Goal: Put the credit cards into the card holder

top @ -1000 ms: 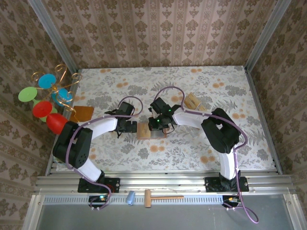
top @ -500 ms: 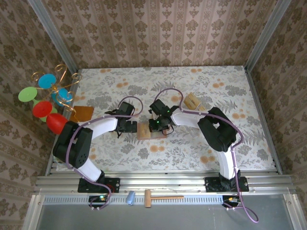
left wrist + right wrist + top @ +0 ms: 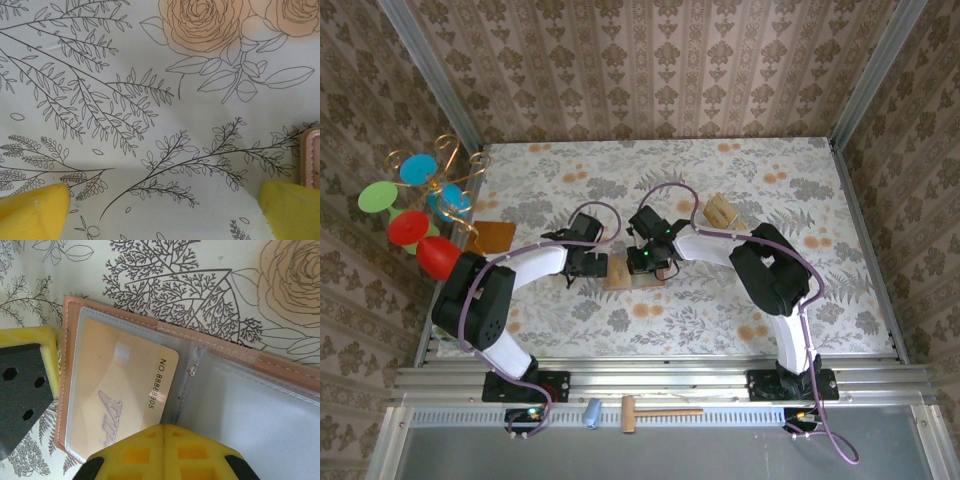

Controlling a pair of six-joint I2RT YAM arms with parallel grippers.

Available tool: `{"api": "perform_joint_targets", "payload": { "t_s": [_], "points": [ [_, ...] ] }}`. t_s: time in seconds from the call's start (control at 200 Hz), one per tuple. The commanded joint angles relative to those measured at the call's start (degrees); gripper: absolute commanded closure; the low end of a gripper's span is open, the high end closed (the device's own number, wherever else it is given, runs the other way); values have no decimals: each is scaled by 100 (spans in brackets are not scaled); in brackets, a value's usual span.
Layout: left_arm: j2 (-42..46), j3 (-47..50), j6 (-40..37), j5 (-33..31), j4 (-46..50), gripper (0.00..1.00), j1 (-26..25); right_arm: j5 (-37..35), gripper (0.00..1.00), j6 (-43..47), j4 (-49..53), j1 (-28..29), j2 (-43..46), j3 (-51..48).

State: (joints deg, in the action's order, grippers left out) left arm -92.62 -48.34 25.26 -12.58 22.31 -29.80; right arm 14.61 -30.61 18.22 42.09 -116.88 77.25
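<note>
1. The card holder (image 3: 621,272) lies open on the floral bench (image 3: 770,170), near the middle, between the two pincers.
2. The left pincer (image 3: 162,215) is spread wide. Its yellow fingertips (image 3: 32,210) sit low over the bench with nothing between them. The holder's pinkish stitched edge is just beside the right-hand tip in the wrist view.
3. The right pincer (image 3: 164,450) is closed, its yellow tips pressed together over the lower edge of the holder's left clear pocket. I cannot tell whether it pinches anything.
4. One tan-gold credit card (image 3: 120,390) sits under the clear plastic of that pocket, its printed number towards the fold.
5. A small stack of credit cards (image 3: 720,210) lies farther back and to the right, apart from the holder.
6. An orange-brown board (image 3: 492,237) lies at the bench's left edge, well apart.
</note>
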Motion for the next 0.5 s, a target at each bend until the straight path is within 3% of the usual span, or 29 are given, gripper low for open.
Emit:
{"api": "perform_joint_targets", "payload": {
  "t_s": [0.0, 0.495],
  "points": [
    [-258, 110, 0, 158, -62, 0, -122, 111, 100, -32, 120, 57, -149, 142],
    [-233, 47, -33, 111, -14, 0, -118, 231, 100, -124, 67, 65, -29, 187]
  ]
}}
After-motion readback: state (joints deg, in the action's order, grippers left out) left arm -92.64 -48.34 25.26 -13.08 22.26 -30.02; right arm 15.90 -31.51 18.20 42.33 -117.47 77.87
